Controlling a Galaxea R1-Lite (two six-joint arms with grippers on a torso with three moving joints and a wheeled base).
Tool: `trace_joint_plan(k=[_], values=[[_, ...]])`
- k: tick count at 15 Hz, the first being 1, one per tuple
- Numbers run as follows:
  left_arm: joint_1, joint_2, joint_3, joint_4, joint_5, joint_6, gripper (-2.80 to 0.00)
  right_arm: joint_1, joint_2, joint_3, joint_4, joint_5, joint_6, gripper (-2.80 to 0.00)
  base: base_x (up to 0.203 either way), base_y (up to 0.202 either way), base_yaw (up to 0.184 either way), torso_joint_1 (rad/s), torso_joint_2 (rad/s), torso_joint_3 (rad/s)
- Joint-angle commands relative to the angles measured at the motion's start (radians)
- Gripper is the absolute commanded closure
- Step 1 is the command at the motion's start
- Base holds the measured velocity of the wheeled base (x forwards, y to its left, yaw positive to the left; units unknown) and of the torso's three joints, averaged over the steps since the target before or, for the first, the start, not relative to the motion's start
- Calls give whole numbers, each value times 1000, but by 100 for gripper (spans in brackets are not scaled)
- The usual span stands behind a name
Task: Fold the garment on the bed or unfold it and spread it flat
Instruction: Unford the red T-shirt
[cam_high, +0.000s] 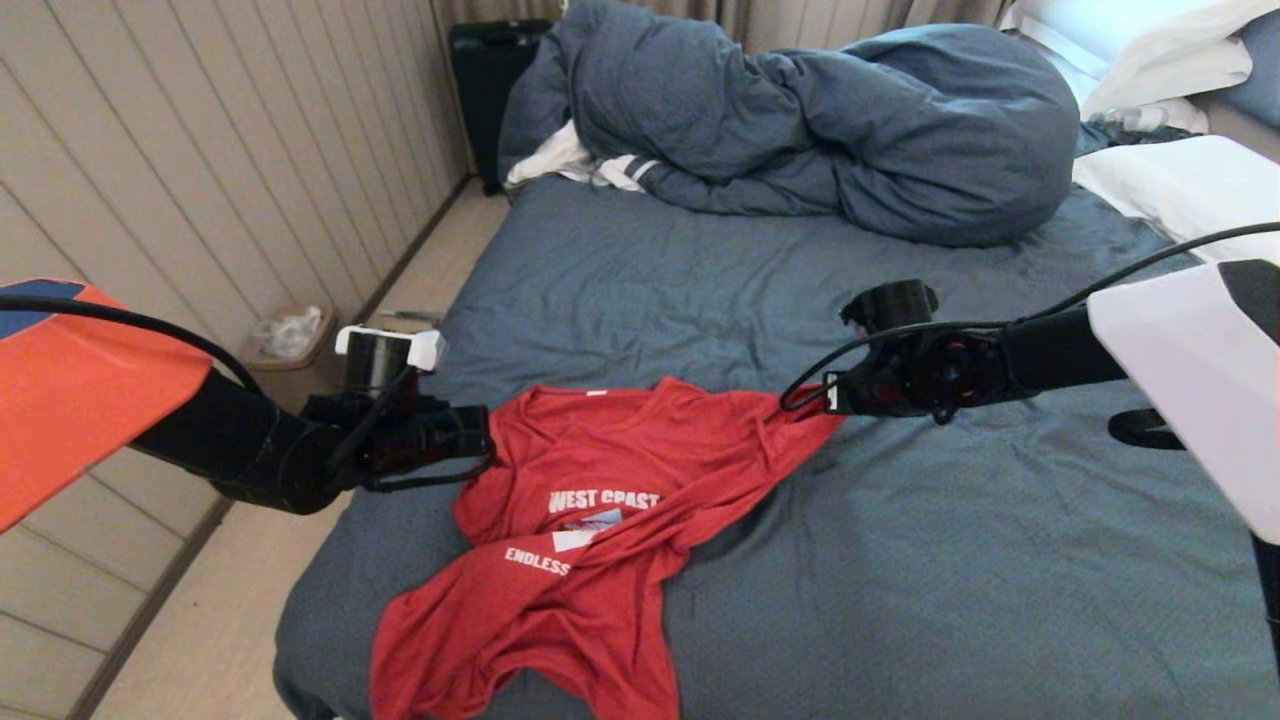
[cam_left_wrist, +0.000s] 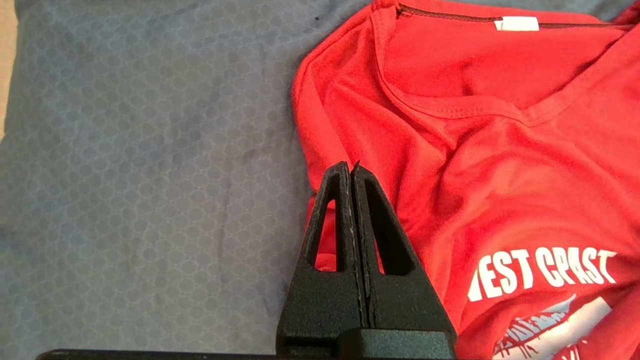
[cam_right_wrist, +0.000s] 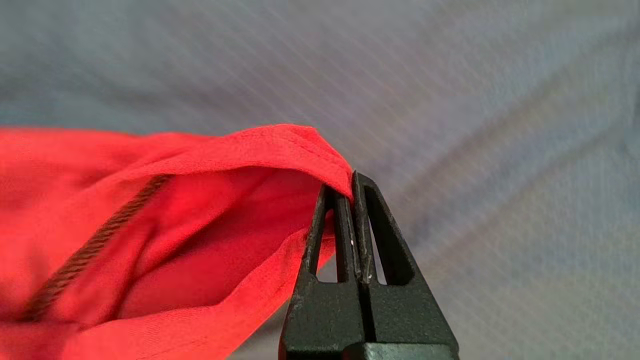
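The garment (cam_high: 600, 450), a red T-shirt with white "WEST COAST" lettering, lies crumpled on the bed (cam_high: 950, 560) near its front left corner, chest print up and lower part twisted toward the front edge. My right gripper (cam_high: 828, 395) is shut on the shirt's right edge (cam_right_wrist: 300, 145) and holds that fold raised off the sheet, pinched at the fingertips (cam_right_wrist: 351, 182). My left gripper (cam_high: 487, 440) is shut at the shirt's left shoulder. Its closed tips (cam_left_wrist: 350, 167) hover over the red cloth (cam_left_wrist: 500, 175) beside the collar, with nothing seen between them.
A bunched dark blue-grey duvet (cam_high: 800, 130) fills the bed's far end, with a white striped cloth (cam_high: 580, 165) under it and white pillows (cam_high: 1170, 180) at the far right. A bin (cam_high: 290, 335) stands on the floor strip beside the panelled wall on the left.
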Motion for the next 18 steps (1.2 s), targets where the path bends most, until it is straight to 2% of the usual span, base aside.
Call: trace_joint_plan(k=[1, 5, 6, 12, 15, 17, 18], values=[[-2, 3, 0, -3, 1, -2, 0, -11, -22, 69, -39, -1, -1, 0, 0, 0, 0, 0, 0, 0], [-5, 3, 2, -3, 1, -2, 0, -11, -14, 114, -88, 1, 1, 0, 0, 0, 0, 0, 0, 0], [-5, 3, 2, -3, 1, -2, 0, -13, -12, 110, -91, 0, 4, -280, 0, 0, 0, 0, 0, 0], [-8, -10, 7, -3, 1, -4, 0, -21, -102, 151, -92, 14, 4, -280, 0, 0, 0, 0, 0, 0], [-10, -67, 16, -2, -1, -7, 0, -11, -236, 209, -82, 64, 38, -280, 0, 0, 0, 0, 0, 0], [-17, -104, 25, -2, -1, -14, 0, 71, -311, 249, -34, 95, 59, -280, 0, 0, 0, 0, 0, 0], [-27, -111, 31, -1, 1, -26, 0, 122, -334, 265, 12, 101, 72, 0, 0, 0, 0, 0, 0, 0]])
